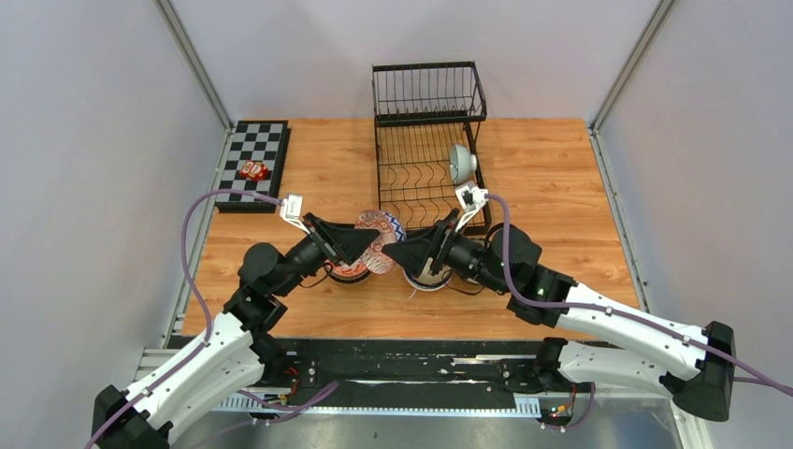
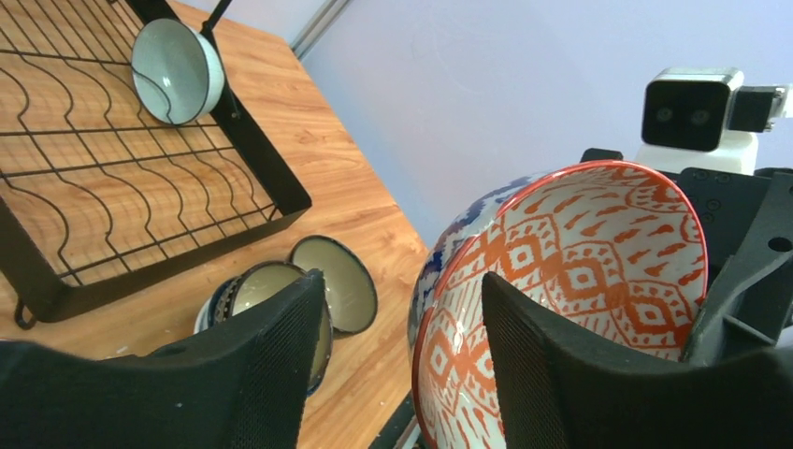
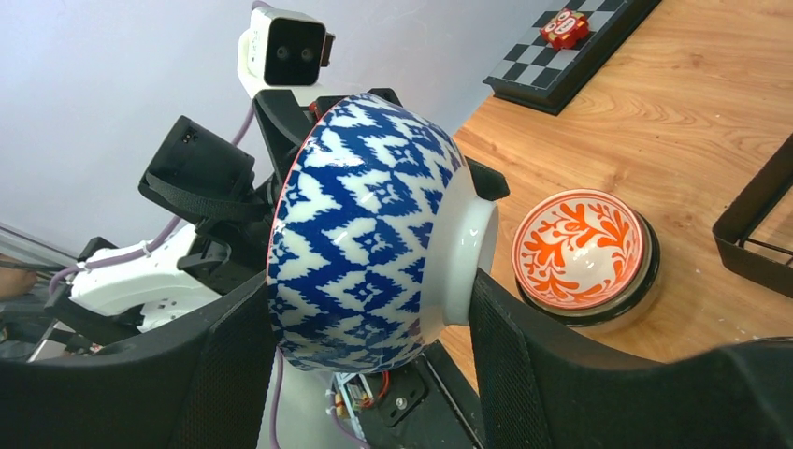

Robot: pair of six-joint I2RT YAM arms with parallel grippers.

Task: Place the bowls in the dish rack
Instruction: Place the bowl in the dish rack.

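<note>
Orange-patterned bowl (image 2: 580, 271) between spread left claw (image 2: 402, 285)

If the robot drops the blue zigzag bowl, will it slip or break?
It looks glazed and shiny, so the blue bowl is probably slippery between the right fingers. It seems hard ceramic, so it likely won't bend but could chip if dropped on the wooden table. Being round, it might roll on its side.

bowls in view: 5 | blue-patterned bowl (image 3: 365, 243): 1 | pale green bowl (image 1: 460, 164): 1 | orange-flowered bowl (image 3: 580, 245): 1 | cream dark-rimmed bowls (image 2: 335, 281): 2 | any bowl hidden under a stack: cannot tell | dish rack (image 2: 187, 251): 1 | checkerboard (image 1: 257, 140): 1 | red piece (image 1: 253, 170) on it: 1 | robot arms (image 1: 215, 346): 2 | wrist cameras (image 2: 687, 112): 2 | purple cables (image 1: 187, 253): 2
</note>
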